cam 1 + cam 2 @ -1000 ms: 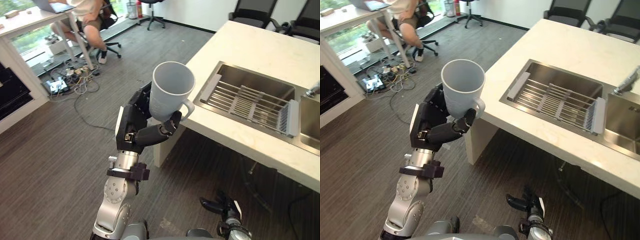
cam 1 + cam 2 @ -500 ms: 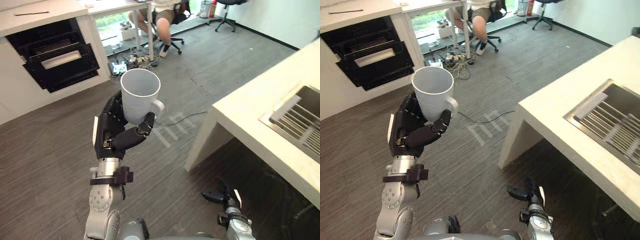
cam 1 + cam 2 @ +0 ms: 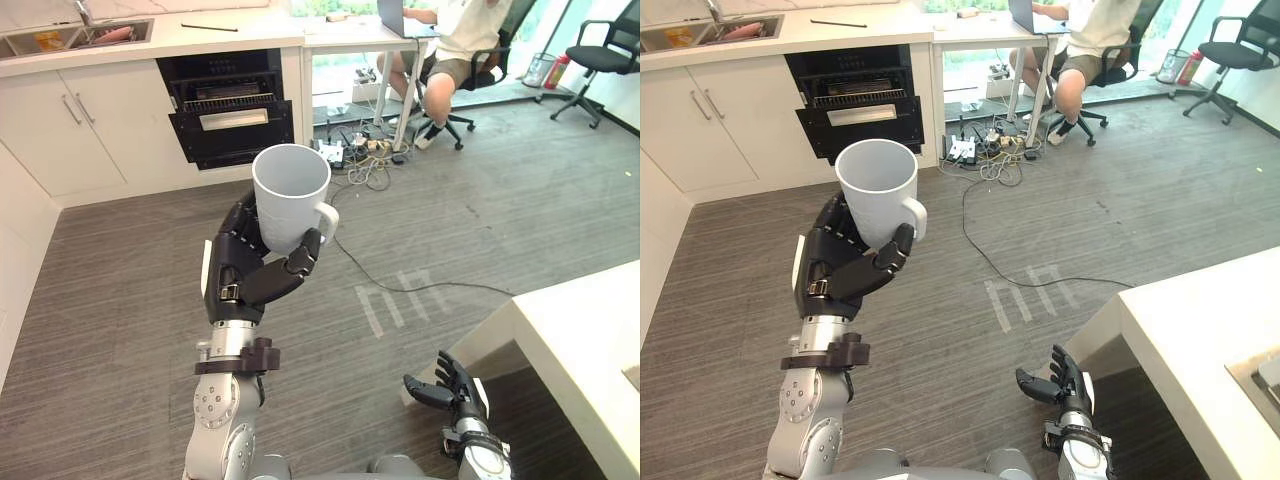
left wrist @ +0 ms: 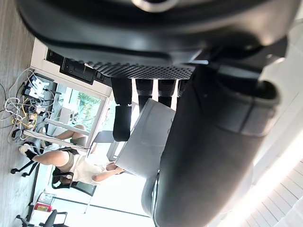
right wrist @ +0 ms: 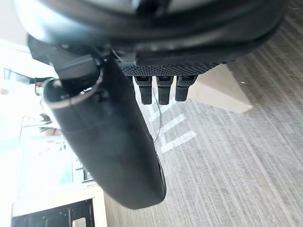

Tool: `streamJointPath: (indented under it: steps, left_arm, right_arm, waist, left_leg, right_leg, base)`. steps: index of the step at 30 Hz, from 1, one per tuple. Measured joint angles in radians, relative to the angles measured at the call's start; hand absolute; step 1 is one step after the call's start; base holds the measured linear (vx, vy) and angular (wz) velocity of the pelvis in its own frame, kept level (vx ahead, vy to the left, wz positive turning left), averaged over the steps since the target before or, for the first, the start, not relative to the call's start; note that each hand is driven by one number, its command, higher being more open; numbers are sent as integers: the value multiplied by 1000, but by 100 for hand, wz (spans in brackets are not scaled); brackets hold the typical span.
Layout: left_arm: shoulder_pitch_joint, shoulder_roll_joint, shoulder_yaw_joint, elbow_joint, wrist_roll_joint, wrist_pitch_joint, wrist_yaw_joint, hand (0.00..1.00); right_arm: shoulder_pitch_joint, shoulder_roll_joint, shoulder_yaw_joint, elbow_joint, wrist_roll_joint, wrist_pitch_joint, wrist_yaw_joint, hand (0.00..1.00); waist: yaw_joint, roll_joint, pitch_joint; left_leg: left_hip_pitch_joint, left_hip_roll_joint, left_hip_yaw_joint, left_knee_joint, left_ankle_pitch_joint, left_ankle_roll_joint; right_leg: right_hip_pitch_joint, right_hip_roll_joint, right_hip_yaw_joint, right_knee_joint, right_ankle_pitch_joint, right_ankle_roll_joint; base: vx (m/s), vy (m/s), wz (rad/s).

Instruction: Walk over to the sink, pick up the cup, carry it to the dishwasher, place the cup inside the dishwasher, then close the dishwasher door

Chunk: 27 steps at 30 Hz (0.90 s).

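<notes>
- Cup point(image 3: 290, 195), frame centre: plain white, no pattern.
- Left hand point(image 3: 240, 280), below cup: black, white patch on back.
- Right hand point(image 3: 452, 385), lower right: black, white cover at one side.
- Floor point(image 3: 120, 300): grey-brown, wood-grain plank pattern; white painted stripes point(image 3: 400, 300) right of centre.
- Cabinets point(image 3: 90, 130), upper left: white, thin metal handles.
- Dishwasher point(image 3: 225, 145), upper centre: black, pale-grey panel across front.
- Counter point(image 3: 590, 340), lower right: cream, faintly speckled.
- Person point(image 3: 470, 20), top right: white shirt, khaki shorts.
- Office chair point(image 3: 610, 50), upper right corner: black.
- Canister point(image 3: 558, 70) beside chair: red.
</notes>
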State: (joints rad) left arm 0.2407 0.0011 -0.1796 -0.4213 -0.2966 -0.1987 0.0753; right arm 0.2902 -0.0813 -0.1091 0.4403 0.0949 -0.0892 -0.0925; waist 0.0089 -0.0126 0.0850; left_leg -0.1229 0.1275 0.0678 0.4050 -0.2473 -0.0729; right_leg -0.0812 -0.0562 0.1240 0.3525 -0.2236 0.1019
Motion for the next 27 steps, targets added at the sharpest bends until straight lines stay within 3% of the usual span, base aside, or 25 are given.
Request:
streamJointPath:
  steps: [4,5,10,16,22,25,26,27]
  left_arm:
    - [44,-1,6,0,0,0,-1,30]
    - [94,22,35,45,0,2,1,30]
    - [94,24,36,45,0,2,3,30]
    - [50,26,-11,88,0,9,3,30]
    - [-25,62,-25,166,0,50,0,30]
    - [-29,68,5,166,0,50,2,30]
    - [-32,68,24,166,0,51,4,30]
    - [-34,65,32,166,0,51,7,30]
  right_arm:
    - [34,15,5,2,-10,0,10,90]
    - [13,9,37,100,-20,0,10,90]
    - [16,6,38,103,-20,0,11,90]
    - [41,7,37,99,-20,1,9,90]
    - [12,2,35,99,-19,1,7,90]
    - [-44,-17,30,100,-19,0,5,90]
    - [-68,-25,11,99,-19,-5,5,90]
    - [-86,-35,-3,99,-20,-6,-4,90]
  waist:
    - [6,-17,-15]
    - [26,-41,-37]
    - [22,-39,-38]
    - [-34,-32,-69]
    - [-55,-29,-81]
    - [-48,-18,-63]
    - [-49,-10,-42]
    - [-49,-10,-18]
  left_leg:
    - [2,-16,-21,-15,2,-1]
    - [11,-44,-55,-134,111,-2]
    - [24,-40,-29,-143,110,-2]
    - [53,-35,-29,-189,127,-6]
    - [32,-42,-68,-276,206,-37]
    - [-30,-53,-148,-264,239,-45]
    - [-62,-31,-79,-245,214,-26]
    - [-98,18,64,-166,183,-18]
  right_leg:
    - [20,-16,-19,-33,1,-2]
    - [42,-23,-51,-129,77,-14]
    - [30,-20,-33,-135,78,-12]
    - [67,-33,-55,-182,90,-15]
    - [94,-39,-168,-235,116,-20]
    - [100,-43,-280,-237,113,-26]
    - [110,-51,-330,-240,116,-31]
    - [125,-62,-384,-245,115,-30]
  base:
    - [48,17,17]
    - [17,11,5]
    - [2,0,-12]
    - [48,-8,3]
    - [4,-53,49]
    - [-88,-45,109]
    - [-149,33,128]
    - [-166,75,126]
